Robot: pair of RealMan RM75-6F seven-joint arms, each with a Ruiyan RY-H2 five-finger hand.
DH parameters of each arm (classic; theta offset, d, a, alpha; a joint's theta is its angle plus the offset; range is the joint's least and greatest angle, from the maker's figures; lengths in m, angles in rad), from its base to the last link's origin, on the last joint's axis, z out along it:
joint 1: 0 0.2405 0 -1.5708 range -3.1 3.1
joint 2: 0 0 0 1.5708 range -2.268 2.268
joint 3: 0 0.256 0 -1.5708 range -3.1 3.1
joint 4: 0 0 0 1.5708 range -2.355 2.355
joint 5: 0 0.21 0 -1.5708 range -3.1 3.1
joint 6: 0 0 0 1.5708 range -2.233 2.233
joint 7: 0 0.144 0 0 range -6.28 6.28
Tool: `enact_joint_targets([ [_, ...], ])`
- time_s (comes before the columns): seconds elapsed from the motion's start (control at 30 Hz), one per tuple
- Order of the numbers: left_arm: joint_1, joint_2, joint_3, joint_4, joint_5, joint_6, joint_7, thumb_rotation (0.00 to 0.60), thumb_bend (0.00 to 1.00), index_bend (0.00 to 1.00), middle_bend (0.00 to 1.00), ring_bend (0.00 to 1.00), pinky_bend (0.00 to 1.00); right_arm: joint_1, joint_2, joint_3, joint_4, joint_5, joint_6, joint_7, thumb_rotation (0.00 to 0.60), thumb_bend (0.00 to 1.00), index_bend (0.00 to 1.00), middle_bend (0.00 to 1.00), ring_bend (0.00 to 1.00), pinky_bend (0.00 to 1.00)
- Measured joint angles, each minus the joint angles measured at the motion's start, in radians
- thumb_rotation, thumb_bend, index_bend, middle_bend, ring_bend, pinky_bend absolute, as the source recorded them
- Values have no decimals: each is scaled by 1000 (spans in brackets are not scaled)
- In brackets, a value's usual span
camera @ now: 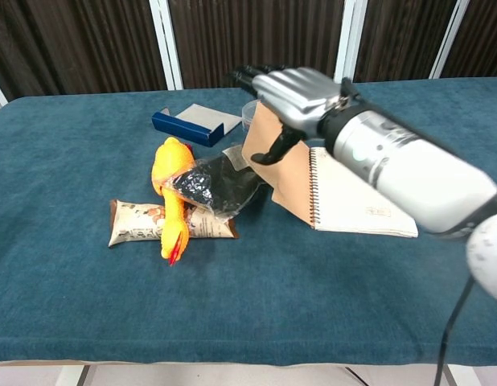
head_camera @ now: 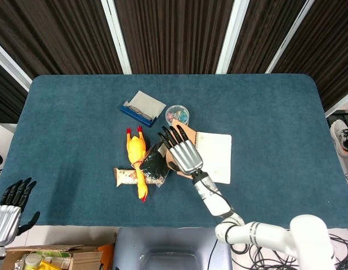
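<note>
Right robot hand (camera: pixel 287 92) on lifted notebook cover (camera: pixel 282 173)

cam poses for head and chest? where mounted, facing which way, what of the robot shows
Head view: high above the near table edge, looking steeply down; shows the right hand and forearm over the notebook, and the left hand at the lower left corner.
Chest view: low at the front edge, looking across the table toward the curtains; shows only the right hand and arm.
Shared: right hand, notebook, rubber chicken, black pouch.
</note>
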Motion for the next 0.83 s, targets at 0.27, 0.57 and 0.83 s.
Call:
enact_joint_targets([
  [0.27,6,38,-19,-84,-12,20,11,600,346,0,45,5,111,-172,312,-112,-314,-80,151,-18,600,172,0,0,0,0],
  [0.57,9,90,-22,-239,-35,-9,141,600,360,0,39,2,101,-526,658,-354,-455,-134,373,170,600,172,0,0,0,0],
  [0.83,6,90,-18,-276,-46,-52,215,600,360,0,38,2,100,-682,688,-428,-285,-223,507,425,600,172,0,0,0,0],
])
